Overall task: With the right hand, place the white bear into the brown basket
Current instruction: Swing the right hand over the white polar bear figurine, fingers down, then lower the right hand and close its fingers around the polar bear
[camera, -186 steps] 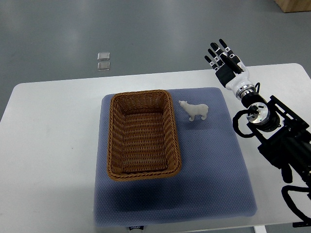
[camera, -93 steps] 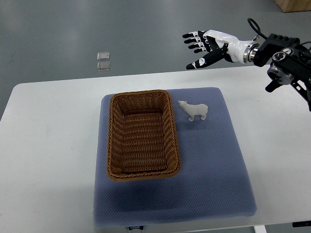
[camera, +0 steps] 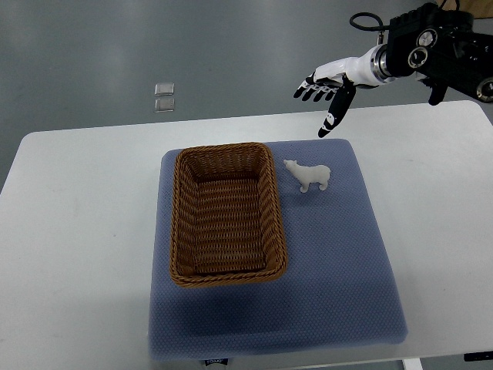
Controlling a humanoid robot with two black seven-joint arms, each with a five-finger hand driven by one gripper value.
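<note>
On the blue mat (camera: 339, 262), just beside the right-hand wall of the basket, the white bear (camera: 309, 176) stands upright on its legs, its head turned toward the basket and its body a little apart from the rim. Nothing touches it. The brown basket (camera: 180, 223) is a woven rectangle with its long side running away from the robot; its inside holds nothing, and it sits on the left half of the mat. The mat lies on a white table (camera: 77, 231) with rounded corners.

Above the far edge of the table, up and to the right of the bear, the right hand (camera: 327, 85) hangs in the air, well apart from the toy. Its fingers are spread and stretched out, the thumb pointing down toward the mat, and it holds nothing. Its dark arm (camera: 439, 50) enters from the upper right corner. Beyond the table, two small clear squares (camera: 163, 96) lie on the grey floor.
</note>
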